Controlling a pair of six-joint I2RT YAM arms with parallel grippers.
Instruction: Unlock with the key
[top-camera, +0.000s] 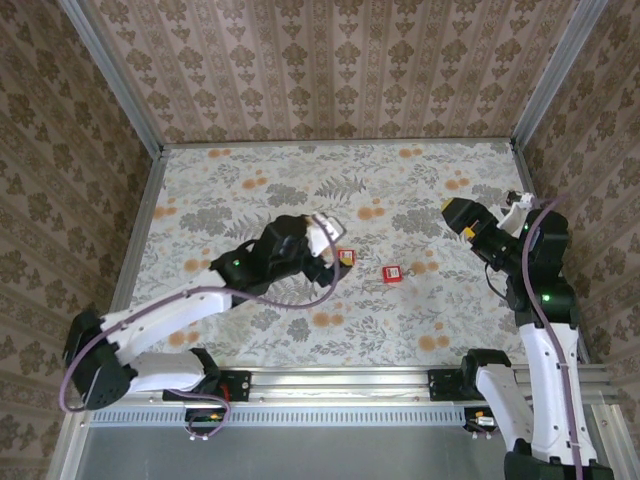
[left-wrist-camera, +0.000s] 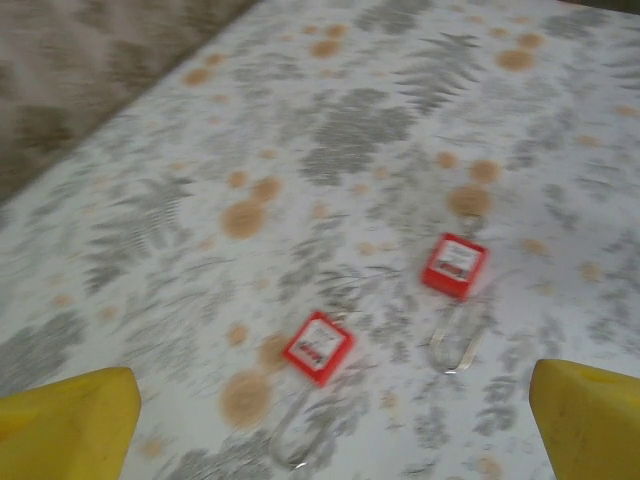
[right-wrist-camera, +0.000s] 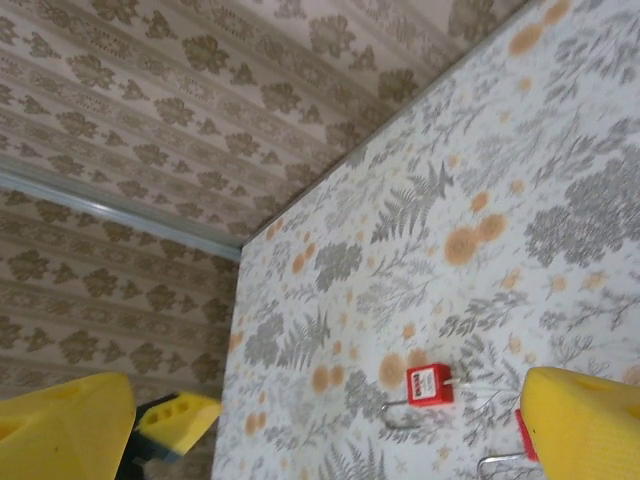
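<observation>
Two small red padlocks lie on the floral table, each with a wire shackle. In the top view the left padlock (top-camera: 345, 257) sits just right of my left gripper (top-camera: 322, 238), and the right padlock (top-camera: 393, 272) lies a little further right. The left wrist view is blurred and has the nearer padlock (left-wrist-camera: 318, 347) and the farther padlock (left-wrist-camera: 454, 266) ahead of the open left gripper (left-wrist-camera: 330, 430), which holds nothing. My right gripper (right-wrist-camera: 320, 425) is open and raised at the table's right side (top-camera: 458, 215). One padlock (right-wrist-camera: 429, 384) has a thin pale piece sticking from its side; whether that is the key I cannot tell.
Patterned walls close the table in on the left, back and right, with metal corner rails (top-camera: 110, 70). A second red padlock edge (right-wrist-camera: 523, 438) peeks from behind my right finger. A yellow holed piece (right-wrist-camera: 175, 420) shows at the lower left of the right wrist view.
</observation>
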